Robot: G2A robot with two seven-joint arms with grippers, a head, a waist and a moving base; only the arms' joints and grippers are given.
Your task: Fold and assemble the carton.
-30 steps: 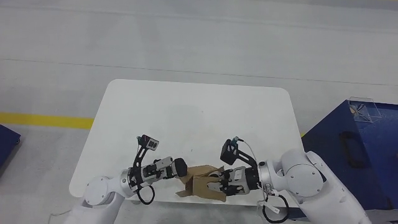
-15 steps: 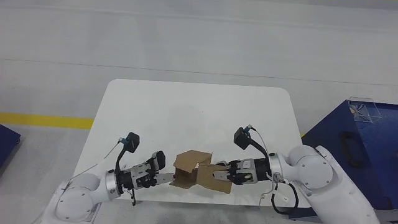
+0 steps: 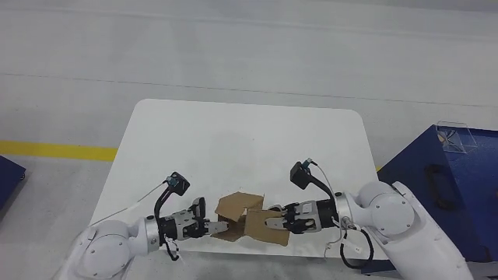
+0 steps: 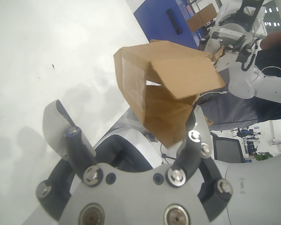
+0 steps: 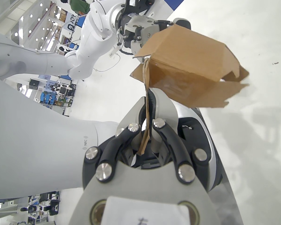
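Grey floor with a yellow line [image 3: 54, 152] surrounds a white worktop [image 3: 233, 140] with rounded corners; a blue cabinet [image 3: 443, 179] stands off its right side. The carton [image 3: 241, 211], brown and partly folded, sits at the worktop's front edge, between the two arms; whether it touches the surface cannot be told.

The right gripper [image 3: 274, 219] meets the carton from the right; in the right wrist view its fingers [image 5: 162, 104] are pressed together on a thin flap [image 5: 145, 87], pinching it edge-on, with the body of the carton [image 5: 189, 71] just beyond the fingertips of this gripper [image 5: 148, 99]; one end of the carton is open, with loose flaps hanging.

The left gripper [image 3: 208, 224] is at the carton's left side; in the left wrist view its fingers [image 4: 58, 118] are spread wide and grip nothing; the carton [image 4: 164, 80] hangs just ahead of this gripper [image 4: 125, 112], tilted, with its lower flap [image 4: 168, 122] lying beside one finger. Whether that flap touches the finger cannot be told.

Each wrist view also shows the other arm farther off, behind the carton: the left gripper [image 5: 149, 29] in the right wrist view, the right gripper [image 4: 227, 45] in the left wrist view.
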